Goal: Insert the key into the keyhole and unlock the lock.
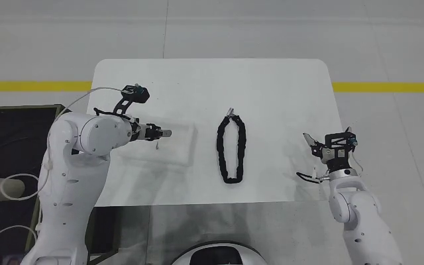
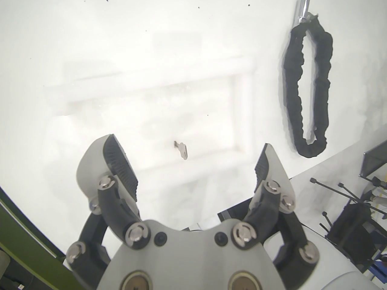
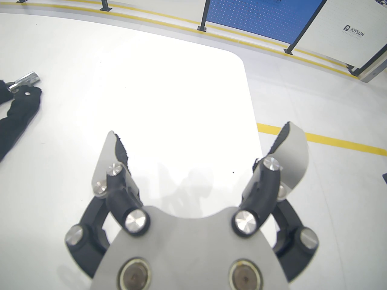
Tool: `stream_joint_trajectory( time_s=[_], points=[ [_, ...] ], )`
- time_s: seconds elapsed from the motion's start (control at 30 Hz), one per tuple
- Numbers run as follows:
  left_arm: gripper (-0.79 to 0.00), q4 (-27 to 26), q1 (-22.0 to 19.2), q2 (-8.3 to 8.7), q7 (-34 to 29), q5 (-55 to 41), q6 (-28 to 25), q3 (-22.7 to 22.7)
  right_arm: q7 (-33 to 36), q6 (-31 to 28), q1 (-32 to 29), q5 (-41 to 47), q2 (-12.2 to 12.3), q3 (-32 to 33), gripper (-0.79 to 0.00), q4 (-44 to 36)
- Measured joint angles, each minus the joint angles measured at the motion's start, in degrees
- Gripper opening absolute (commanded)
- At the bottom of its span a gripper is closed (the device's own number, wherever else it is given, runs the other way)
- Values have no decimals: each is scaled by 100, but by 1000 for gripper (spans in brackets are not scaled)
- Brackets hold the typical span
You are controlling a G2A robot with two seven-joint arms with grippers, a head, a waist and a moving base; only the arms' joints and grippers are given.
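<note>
- The key (image 2: 181, 149) lies flat inside a shallow white tray (image 2: 243, 91) on the left part of the table (image 1: 265, 86), loose and untouched. The tray seems meant to keep so small a piece in one known spot.
- The left gripper (image 2: 187, 144) hangs well above the key. Its jaws are spread wide, one on each side of the key, with nothing between them. This looks like a stance set up for coming down and closing on the key.
- The lock (image 1: 230, 149) is a chain in a black cloth sleeve, laid in a closed loop at the middle of the table, well apart from the tray.
- Its metal barrel (image 2: 303, 8) sits at the far end of the loop, away from the robot. I cannot tell which end of it takes the key.
- The right gripper (image 1: 306, 157) is near the table's right edge, well apart from the lock, with its jaws wide and empty. By my reading it is parked there so it can steady the barrel once the key is in hand.
- The task looks to be at its start: the key is not yet picked up, and the loop is closed as far as can be seen.
- The key is thin and lies flat on the tray floor, so a grip could slip off it or push it along rather than lift it.
</note>
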Motion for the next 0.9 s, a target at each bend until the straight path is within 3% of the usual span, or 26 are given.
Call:
stream_joint_trajectory(
  time_s=[0.17, 0.23, 0.3, 0.4, 0.43, 0.83, 0.9],
  points=[
    [0, 115, 138, 33, 53, 145, -17, 94, 0, 0, 0, 0, 0, 0, 0, 0],
    [-65, 216, 135, 37, 2, 124, 69, 141, 0, 0, 0, 0, 0, 0, 0, 0],
    [-179, 311, 102, 46, -3, 174, 123, 204, 0, 0, 0, 0, 0, 0, 0, 0],
    [-252, 458, 50, 61, -1, 152, 228, 281, 0, 0, 0, 0, 0, 0, 0, 0],
    [-317, 496, 25, 68, -1, 127, 247, 300, 0, 0, 0, 0, 0, 0, 0, 0],
    [-579, 838, -232, 162, -1, -24, 466, 538, 0, 0, 0, 0, 0, 0, 0, 0],
    [-745, 885, -269, 184, -1, -70, 503, 563, 0, 0, 0, 0, 0, 0, 0, 0]
  ],
)
